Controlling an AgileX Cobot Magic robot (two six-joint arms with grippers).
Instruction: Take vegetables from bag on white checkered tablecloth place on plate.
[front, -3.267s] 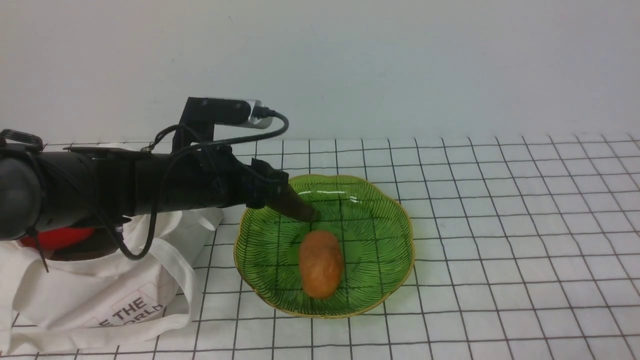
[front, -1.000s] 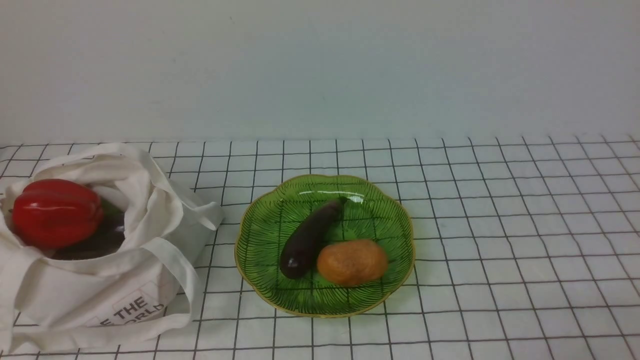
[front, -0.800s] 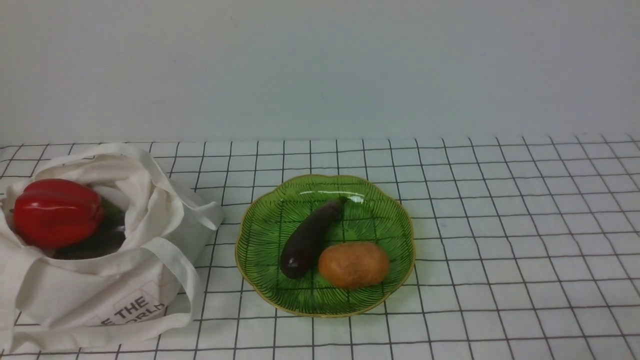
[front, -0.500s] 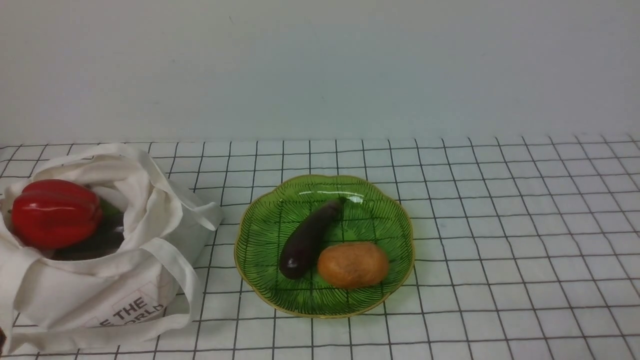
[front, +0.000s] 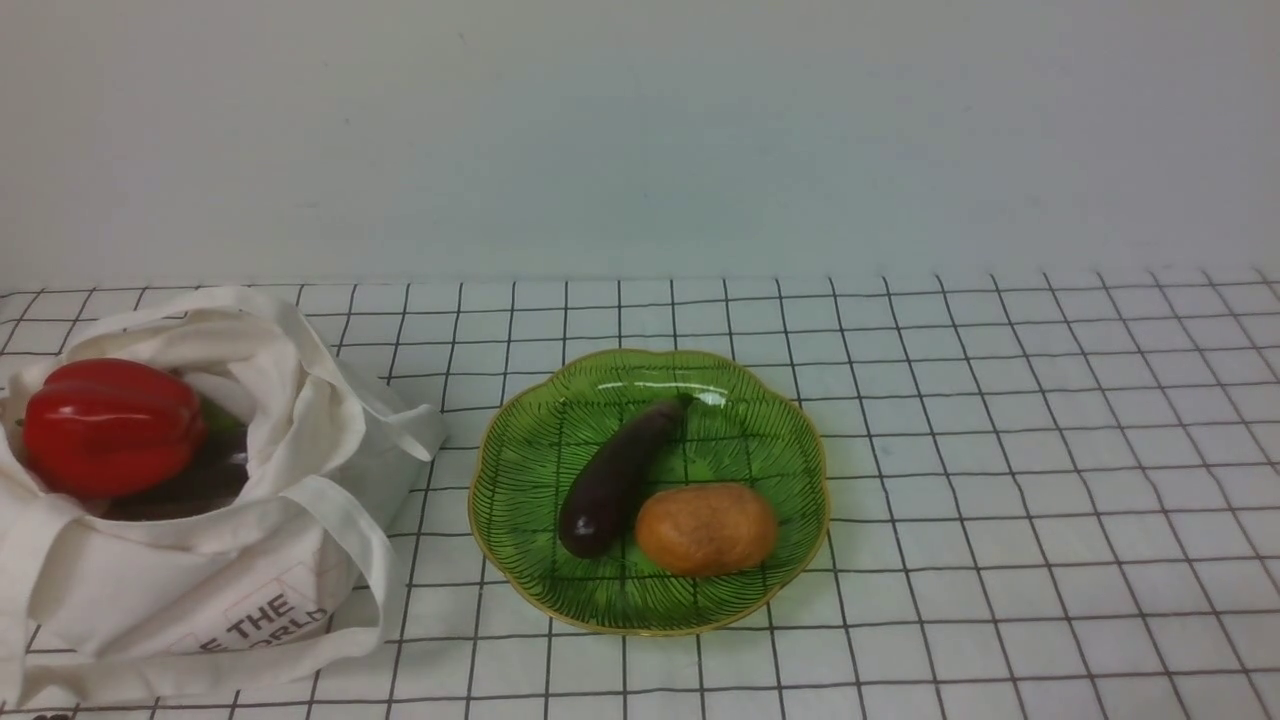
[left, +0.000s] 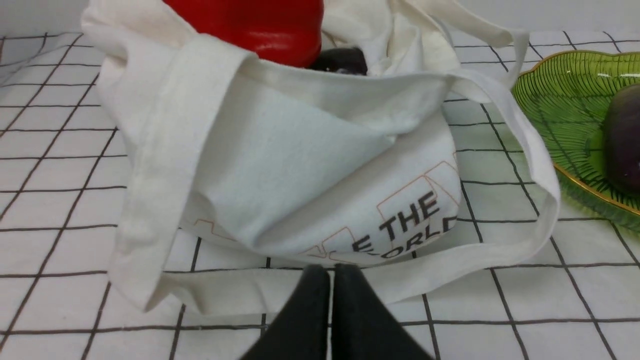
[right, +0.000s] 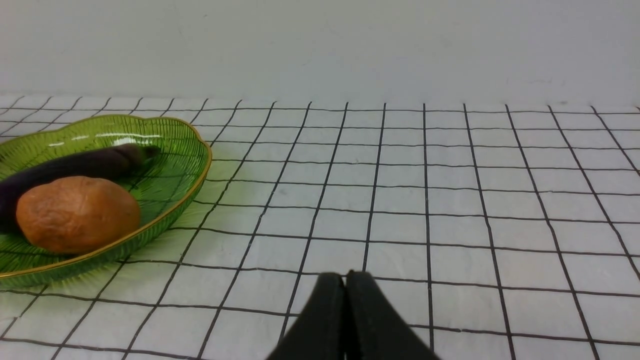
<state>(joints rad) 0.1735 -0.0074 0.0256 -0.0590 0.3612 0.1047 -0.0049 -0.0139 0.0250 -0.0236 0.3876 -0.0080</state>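
2 vegetables sit on the plate from where I'm watching, and at least 2 more show in the bag. Biggest thing on my screens is the white tablecloth ruled into small squares by thin black lines (front: 1000, 450), covering the table. On its left side slumps the soft off-white canvas tote bag with black printed letters (front: 190, 560), mouth gaping, straps looped loose onto the cloth. Just right of it, not touching the bag's body, is the translucent green glass plate with a scalloped gold rim and dark vein lines (front: 520, 450).

Inside the bag's mouth I see the big glossy red bell pepper (front: 110, 425), resting on a dark vegetable I can't identify. On the plate lies the slim dark purple eggplant (front: 615, 475), slanted, stem end toward the far rim, and touching its near end is the orange-brown oval potato (front: 706, 529).

My left hand (left: 330, 300) is fully closed and empty, low over the cloth just in front of the bag's printed side. My right hand (right: 345, 305) is pressed closed too, holding nothing, over bare cloth to the right of the plate.
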